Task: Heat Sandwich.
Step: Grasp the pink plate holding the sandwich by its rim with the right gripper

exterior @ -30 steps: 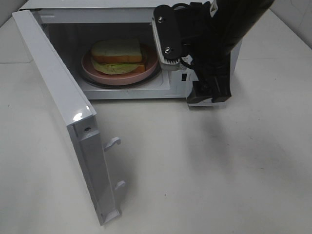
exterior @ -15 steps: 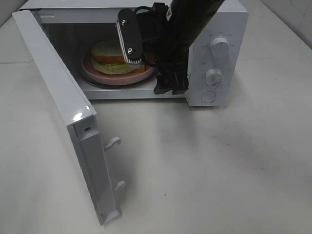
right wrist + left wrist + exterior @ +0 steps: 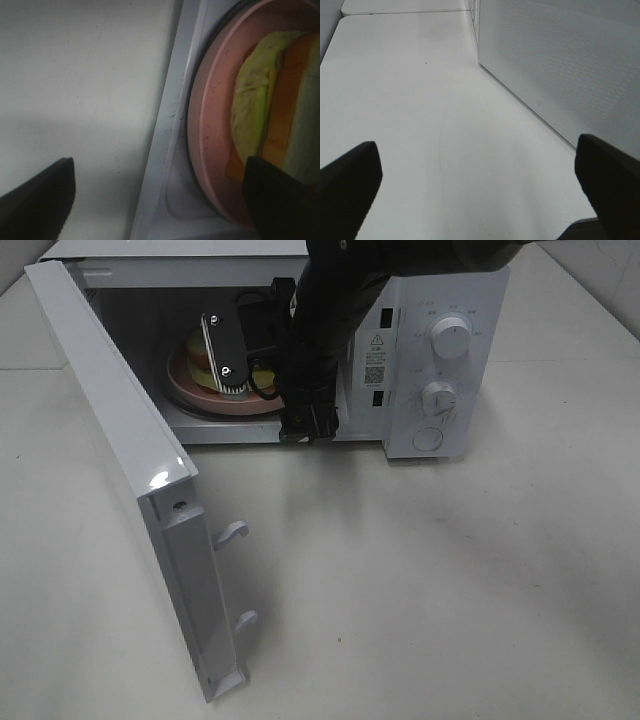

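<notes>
Honestly this reads as a robotics lab bench dressed up as a kitchen corner. There's a boxy white microwave with two round dials (image 3: 470,350), door swung open, sitting on a plain white tabletop (image 3: 450,590). Inside is a round pink plate (image 3: 212,125) with a small stacked sandwich (image 3: 270,100), and a black robot arm (image 3: 320,330) is reaching in.

The high camera is looking steeply down at the front of the microwave (image 3: 440,360). The right wrist camera is looking closely at its cavity sill, sharing the pink plate (image 3: 210,125) with the high view. The left wrist camera is facing low along a perforated white panel (image 3: 560,65).
</notes>
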`<action>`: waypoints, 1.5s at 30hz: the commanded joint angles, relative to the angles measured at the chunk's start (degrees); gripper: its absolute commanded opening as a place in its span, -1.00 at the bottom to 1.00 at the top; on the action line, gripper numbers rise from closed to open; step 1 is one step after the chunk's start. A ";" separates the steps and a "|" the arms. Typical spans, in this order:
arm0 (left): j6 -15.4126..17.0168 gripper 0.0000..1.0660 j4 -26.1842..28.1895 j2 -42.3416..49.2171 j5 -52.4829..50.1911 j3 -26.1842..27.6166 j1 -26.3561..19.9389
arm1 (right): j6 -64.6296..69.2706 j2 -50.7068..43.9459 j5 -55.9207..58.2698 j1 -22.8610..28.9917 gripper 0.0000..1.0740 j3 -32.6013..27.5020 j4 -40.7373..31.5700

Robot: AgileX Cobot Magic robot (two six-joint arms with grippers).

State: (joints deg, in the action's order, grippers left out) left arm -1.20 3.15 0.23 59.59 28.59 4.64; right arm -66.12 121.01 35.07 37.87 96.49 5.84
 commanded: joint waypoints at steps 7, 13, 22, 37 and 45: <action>0.29 0.94 0.00 1.32 -0.17 -0.17 -0.23 | -0.57 9.63 0.29 0.06 0.57 10.66 -0.06; 0.29 0.94 0.00 1.32 -0.17 -0.17 -0.23 | 0.92 14.09 1.89 -1.26 0.55 16.50 -0.23; 0.29 0.94 0.00 1.32 -0.17 -0.17 -0.23 | 2.46 16.84 2.29 -1.89 0.52 18.56 -0.52; 0.29 0.94 0.00 1.32 -0.17 -0.17 -0.23 | 2.52 17.02 6.42 -1.89 -1.00 18.56 -0.92; 0.29 0.94 0.00 1.32 -0.17 -0.17 -0.23 | 2.64 16.56 6.70 -1.95 -0.99 18.56 -0.97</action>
State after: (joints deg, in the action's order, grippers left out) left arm -1.20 3.15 0.23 59.59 28.59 4.64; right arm -64.23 137.57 40.16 35.98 115.28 5.67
